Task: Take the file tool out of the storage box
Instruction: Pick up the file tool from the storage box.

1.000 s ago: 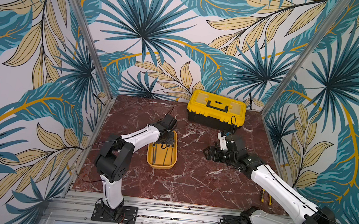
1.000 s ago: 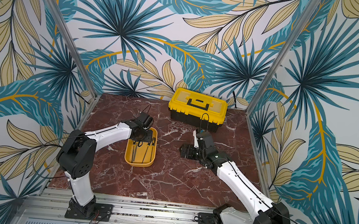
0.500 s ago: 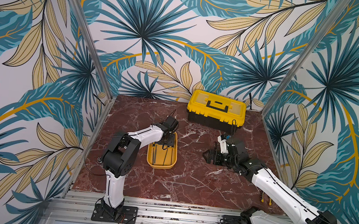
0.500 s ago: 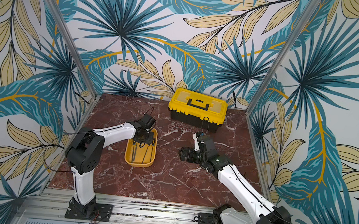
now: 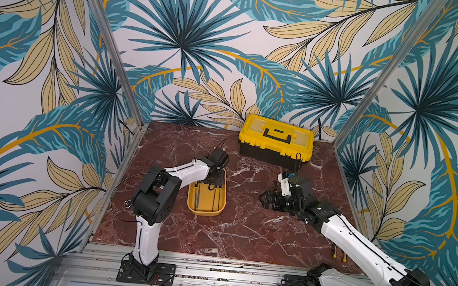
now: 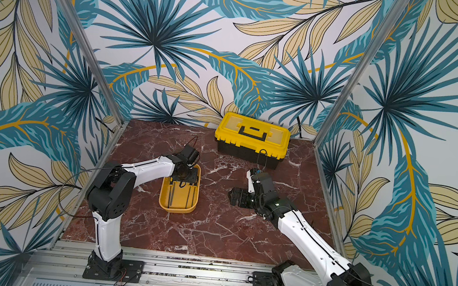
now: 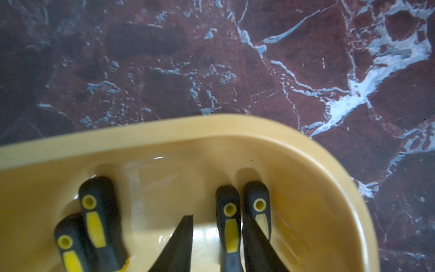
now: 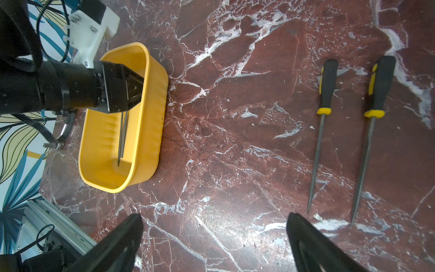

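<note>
The storage box (image 5: 205, 213) is sitting on the marble table (image 5: 241, 236), left of centre, well apart from the yellow-lidded toolbox (image 5: 276, 142) at the back wall. The left gripper (image 7: 217, 219) is reaching down into the box's far end. Its fingers (image 7: 181, 245) are standing partly spread astride the handle of one file (image 7: 229, 226). A gap is showing between one finger and the handle, and contact on the other side cannot be told. That file is lying inside the box, handle toward the rounded end wall, with three other files (image 7: 98, 212) lying alongside it. The right gripper (image 8: 215, 217) is hovering over bare table to the right of the box, its jaws spread wide and holding nothing. Two more files (image 8: 322, 117) are lying side by side on the table, outside the box.
</note>
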